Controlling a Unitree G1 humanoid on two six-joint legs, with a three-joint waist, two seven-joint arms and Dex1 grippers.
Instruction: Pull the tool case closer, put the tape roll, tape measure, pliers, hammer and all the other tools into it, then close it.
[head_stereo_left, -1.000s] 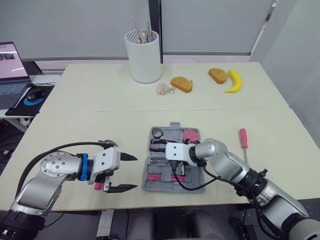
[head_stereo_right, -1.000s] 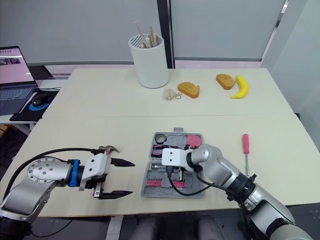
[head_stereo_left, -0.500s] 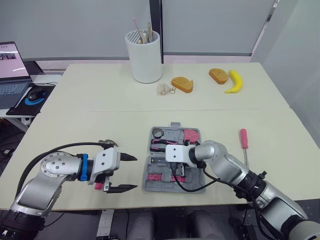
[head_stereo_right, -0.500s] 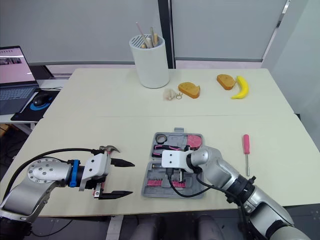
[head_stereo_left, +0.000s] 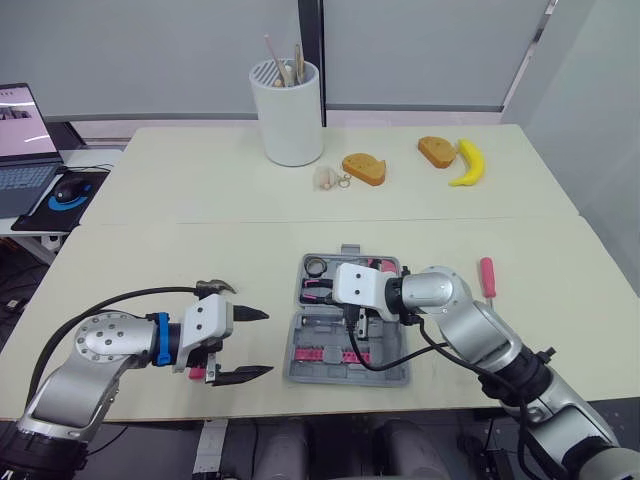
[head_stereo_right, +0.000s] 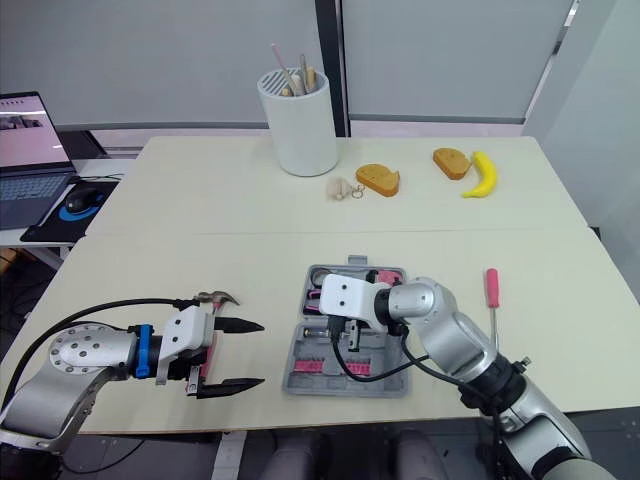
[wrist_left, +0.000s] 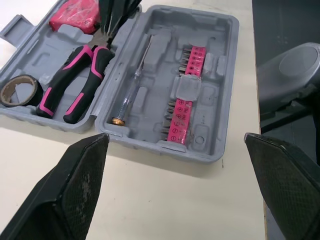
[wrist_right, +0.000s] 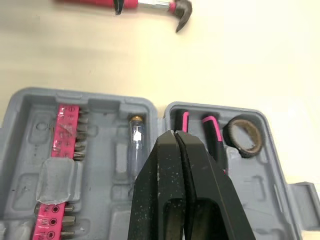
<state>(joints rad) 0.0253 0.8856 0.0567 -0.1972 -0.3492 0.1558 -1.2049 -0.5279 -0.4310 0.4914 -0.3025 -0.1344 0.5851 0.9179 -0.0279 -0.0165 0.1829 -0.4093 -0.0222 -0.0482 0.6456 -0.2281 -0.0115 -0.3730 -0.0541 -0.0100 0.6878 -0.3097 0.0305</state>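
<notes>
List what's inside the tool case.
The case holds a tape roll, pliers, a pink tape measure, a clear-handled screwdriver and a pink bit strip. The right gripper, shut, covers the pliers' head and part of the tape measure.

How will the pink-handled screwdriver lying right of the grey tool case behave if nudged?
The pink-handled screwdriver looks round in the handle, so it will probably roll sideways on the smooth table. Slim shaft: likely stiff and light, lying flat, so awkward to pinch.

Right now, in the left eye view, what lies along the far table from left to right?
Tall white cylindrical holder, small beige trinket, orange-brown bread slice, second bread slice, yellow banana.
</notes>
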